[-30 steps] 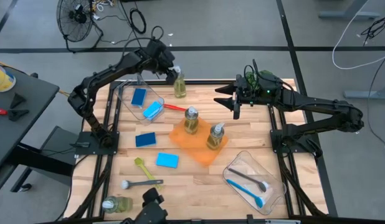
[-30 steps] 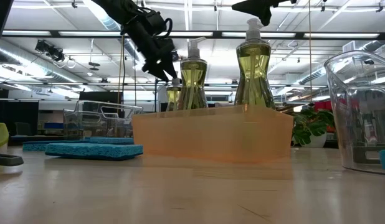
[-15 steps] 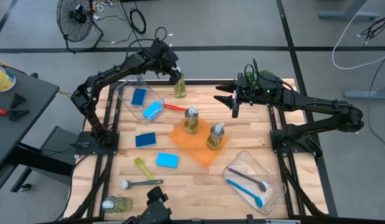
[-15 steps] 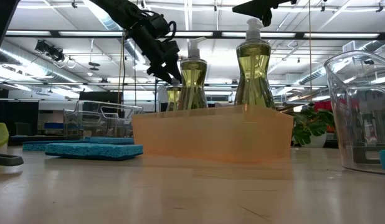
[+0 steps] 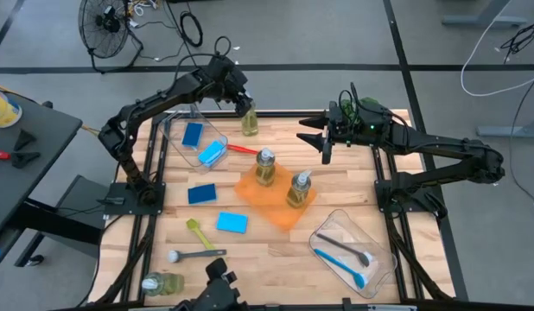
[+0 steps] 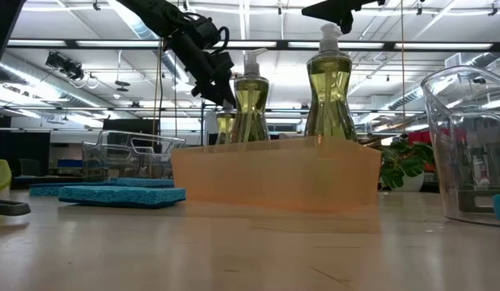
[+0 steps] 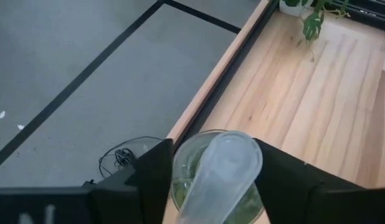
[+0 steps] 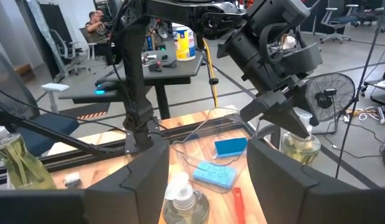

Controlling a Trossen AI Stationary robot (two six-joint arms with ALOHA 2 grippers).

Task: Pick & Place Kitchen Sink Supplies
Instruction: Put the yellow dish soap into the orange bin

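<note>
High view, L to R: bin (image 5: 217, 136) at far left of table (image 5: 258, 250) holds two sponges (image 5: 212, 154); two more sponges (image 5: 201, 193) lie loose nearer, w/ a yellow-green brush (image 5: 198, 234) and a grey brush (image 5: 196, 254) near them, plus a bottle standing upright (image 5: 162, 282) at the near-left edge. Left gripper (image 5: 245, 110) sits over the far bottle (image 5: 250, 124), just right of the bin, close to the far edge. Left wrist view shows fingers either side of the bottle's pump head (image 7: 218, 171), close in, but contact isn't clear, so can't tell if it's gripped yet. Approach from above makes sense: pump neck is the narrow part.

Red brush (image 5: 242, 149) lies between bin and orange tray (image 5: 250, 192). Tray, mid-table, holds two upright bottles (image 5: 264, 167), so prob. the spot for the far bottle too. Those two stand in the way of any low carry-in; it'd need lifting clear.

Right gripper (image 5: 323, 141) hangs above the table's far right, jaws apart, empty, waiting. Near right: second bin (image 5: 334, 220) w/ a blue brush (image 5: 343, 264) and a dark-handled one. Plant (image 6: 405, 164) at far right, out of the way.
</note>
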